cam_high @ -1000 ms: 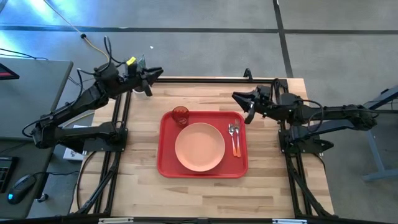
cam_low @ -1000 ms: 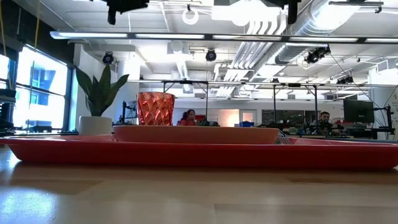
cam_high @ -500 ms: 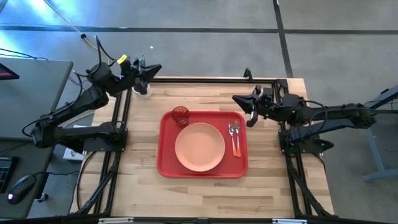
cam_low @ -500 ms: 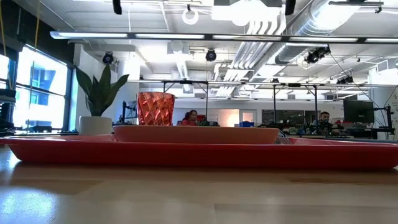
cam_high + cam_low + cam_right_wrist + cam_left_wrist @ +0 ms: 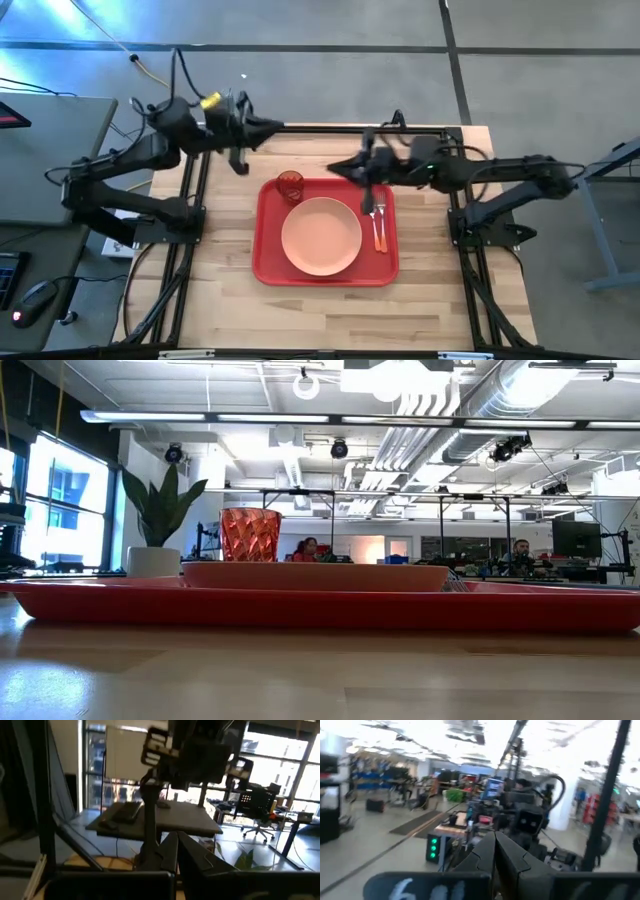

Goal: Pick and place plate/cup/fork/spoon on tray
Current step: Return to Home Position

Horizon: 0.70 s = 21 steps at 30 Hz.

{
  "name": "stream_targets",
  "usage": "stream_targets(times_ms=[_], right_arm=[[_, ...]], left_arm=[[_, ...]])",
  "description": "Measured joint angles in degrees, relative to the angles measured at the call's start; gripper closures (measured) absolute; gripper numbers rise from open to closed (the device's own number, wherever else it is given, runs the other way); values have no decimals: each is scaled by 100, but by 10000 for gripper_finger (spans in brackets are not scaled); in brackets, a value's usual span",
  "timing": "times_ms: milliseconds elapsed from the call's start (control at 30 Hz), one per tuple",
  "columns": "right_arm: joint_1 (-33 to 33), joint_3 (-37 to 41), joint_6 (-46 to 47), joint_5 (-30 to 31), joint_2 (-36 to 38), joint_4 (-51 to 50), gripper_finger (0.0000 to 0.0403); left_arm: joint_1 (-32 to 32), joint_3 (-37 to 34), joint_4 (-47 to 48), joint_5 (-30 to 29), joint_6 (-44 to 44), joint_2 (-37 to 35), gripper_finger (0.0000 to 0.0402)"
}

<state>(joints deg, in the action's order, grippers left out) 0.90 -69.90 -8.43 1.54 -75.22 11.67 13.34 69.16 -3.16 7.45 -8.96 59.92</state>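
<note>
The red tray (image 5: 270,262) lies in the middle of the table. On it the salmon plate (image 5: 321,236) rests flat. The red-orange cup (image 5: 290,185) stands upright at the tray's far left corner, and shows in the low view (image 5: 250,534). The fork and spoon (image 5: 378,222) lie side by side at the tray's right edge; which is which I cannot tell. My left gripper (image 5: 277,127) is shut and empty, high over the table's far edge. My right gripper (image 5: 335,168) is shut and empty, high over the tray's far edge, right of the cup.
A white pot with a green plant (image 5: 155,520) stands at the table's far left, near my left arm. Bare wood (image 5: 320,320) lies between the tray and the table's near edge. Both arms' metal frames run along the table's left and right sides.
My left gripper has swung toward the table's right edge along the far edge. My right gripper has reached toward the table's left edge, from beside the tray to above its far rim. The tray, plate, cup and cutlery have kept still.
</note>
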Motion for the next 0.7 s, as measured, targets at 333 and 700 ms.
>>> stream_targets(times_ms=[333, 700], right_arm=[[121, -637, -112, -975, -937, -463, 403], [-70, -638, -886, -1542, 90, -2236, 403]], left_arm=[[-831, 98, 803, -628, 1754, 511, 401], [-103, 94, 2237, 434, 2016, 77, 401]])
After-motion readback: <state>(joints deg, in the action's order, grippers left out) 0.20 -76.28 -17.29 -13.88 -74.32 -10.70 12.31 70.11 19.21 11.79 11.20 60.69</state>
